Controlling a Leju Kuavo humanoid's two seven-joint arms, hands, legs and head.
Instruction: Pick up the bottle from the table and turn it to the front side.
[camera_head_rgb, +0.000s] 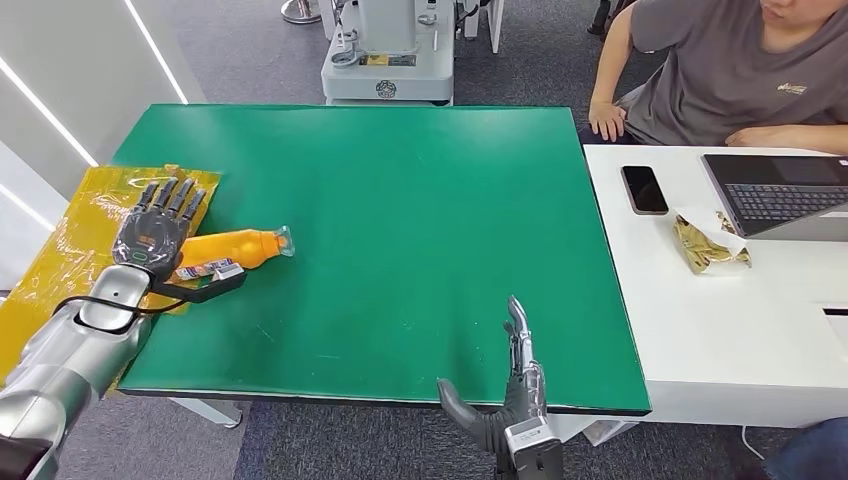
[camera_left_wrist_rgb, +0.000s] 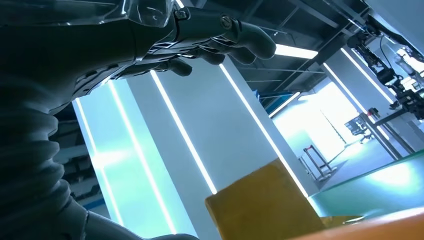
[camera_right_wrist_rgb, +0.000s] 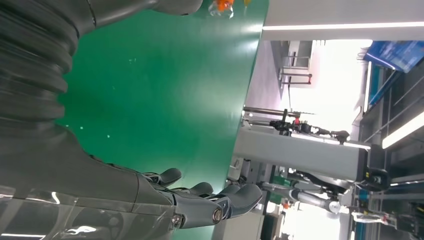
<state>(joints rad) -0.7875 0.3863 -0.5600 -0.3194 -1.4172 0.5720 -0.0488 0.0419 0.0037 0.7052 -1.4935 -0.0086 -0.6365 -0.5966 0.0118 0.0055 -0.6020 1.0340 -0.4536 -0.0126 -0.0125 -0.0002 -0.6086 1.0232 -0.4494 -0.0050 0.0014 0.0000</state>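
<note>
Head view: bottle (camera_head_rgb: 232, 250) lies near the table's (camera_head_rgb: 420, 200) left edge, long axis across, cap toward the middle; left hand (camera_head_rgb: 160, 225) just above it, fingers spread, thumb under; right hand (camera_head_rgb: 510, 395) far, open.
Left wrist view: fingers (camera_left_wrist_rgb: 235, 35) apart, holding nothing.
Right wrist view: bottle (camera_right_wrist_rgb: 221, 6) well apart.

The bottle (camera_head_rgb: 232, 249) lies on the desk (camera_head_rgb: 400, 200) at its left edge (the left robot hand (camera_head_rgb: 160, 225) over its base); the right robot hand (camera_head_rgb: 515, 385) is at the near edge.
</note>
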